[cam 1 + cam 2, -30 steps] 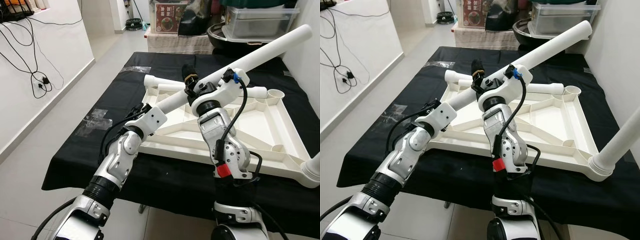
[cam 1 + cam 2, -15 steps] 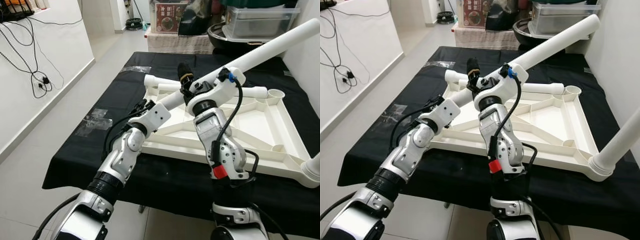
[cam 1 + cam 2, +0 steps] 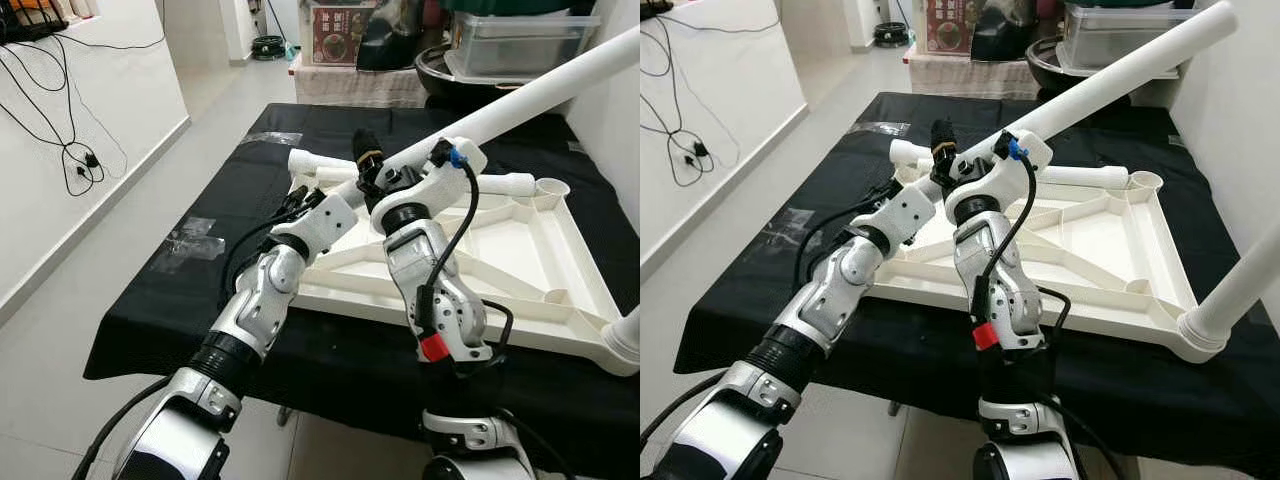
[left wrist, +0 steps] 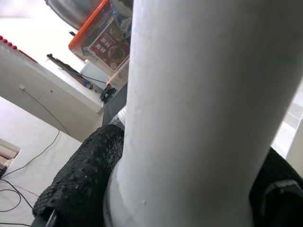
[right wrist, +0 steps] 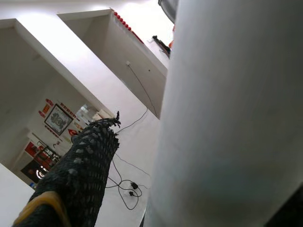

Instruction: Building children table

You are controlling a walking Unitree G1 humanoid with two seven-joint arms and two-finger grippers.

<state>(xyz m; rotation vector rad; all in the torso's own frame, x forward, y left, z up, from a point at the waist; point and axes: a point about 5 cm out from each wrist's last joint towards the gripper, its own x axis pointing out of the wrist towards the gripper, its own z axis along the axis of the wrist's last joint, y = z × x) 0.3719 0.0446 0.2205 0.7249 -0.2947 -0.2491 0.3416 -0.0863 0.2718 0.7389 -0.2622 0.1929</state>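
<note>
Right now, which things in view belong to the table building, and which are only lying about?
Job: white leg tube held by left gripper, right gripper open around it; upside-down table top; fitted leg.

Lying about: clear tape, wall cables, storage box.

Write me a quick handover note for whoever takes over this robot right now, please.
Left gripper: shut on the white table leg, near its lower end.
Right gripper: open around the same leg, just above.
The leg is held slanted in the air over the upside-down tabletop, which lies on the black cloth.
Done: one leg already stands in the near right corner; another lies along the far edge.
Left: seat the held leg in a corner socket.
</note>
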